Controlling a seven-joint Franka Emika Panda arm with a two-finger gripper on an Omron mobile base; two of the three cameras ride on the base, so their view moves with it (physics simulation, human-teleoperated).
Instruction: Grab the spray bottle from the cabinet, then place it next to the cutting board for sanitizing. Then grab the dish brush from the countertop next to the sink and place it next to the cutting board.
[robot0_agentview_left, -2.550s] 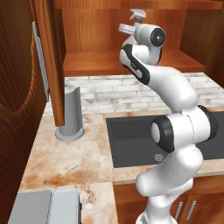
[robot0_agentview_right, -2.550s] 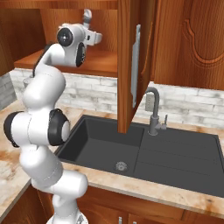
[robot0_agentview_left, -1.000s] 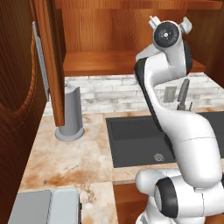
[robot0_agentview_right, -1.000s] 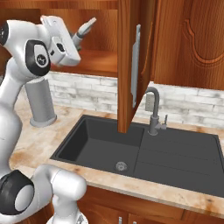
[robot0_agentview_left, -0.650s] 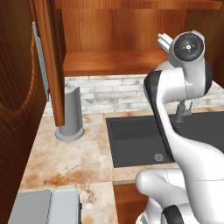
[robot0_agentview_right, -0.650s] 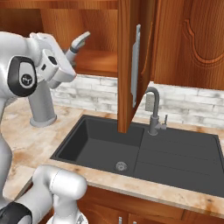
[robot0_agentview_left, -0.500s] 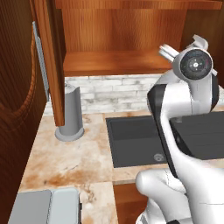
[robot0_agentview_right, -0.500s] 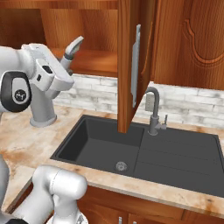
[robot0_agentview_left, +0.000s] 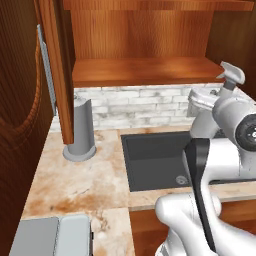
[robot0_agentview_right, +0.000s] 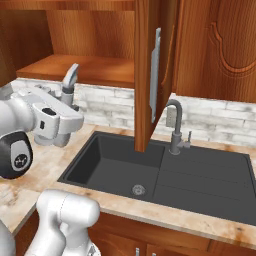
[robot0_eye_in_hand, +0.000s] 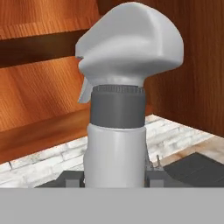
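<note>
My gripper (robot0_eye_in_hand: 114, 178) is shut on the body of the spray bottle (robot0_eye_in_hand: 116, 109), a light-grey bottle with a dark collar and a grey trigger head. In the left base view the spray bottle (robot0_agentview_left: 229, 76) sticks up from the hand at the right, in front of the open cabinet (robot0_agentview_left: 140, 70) and above the sink (robot0_agentview_left: 155, 160). The right base view has the spray bottle (robot0_agentview_right: 69, 76) upright in the gripper (robot0_agentview_right: 64, 100), below the cabinet shelf (robot0_agentview_right: 85, 67). The countertop (robot0_agentview_left: 75, 180) runs left of the sink. The cutting board and the dish brush are out of view.
A tall plain grey cylinder (robot0_agentview_left: 80, 131) stands on the counter by the open left door (robot0_agentview_left: 55, 75). The other open door (robot0_agentview_right: 150, 75) hangs over the sink, close to the curved faucet (robot0_agentview_right: 175, 127). Flat grey objects (robot0_agentview_left: 52, 237) lie at the counter's near left corner.
The arm has swung out of the cabinet, rightward and down in the left base view, carrying the spray bottle with it. The shelf now stands bare.
</note>
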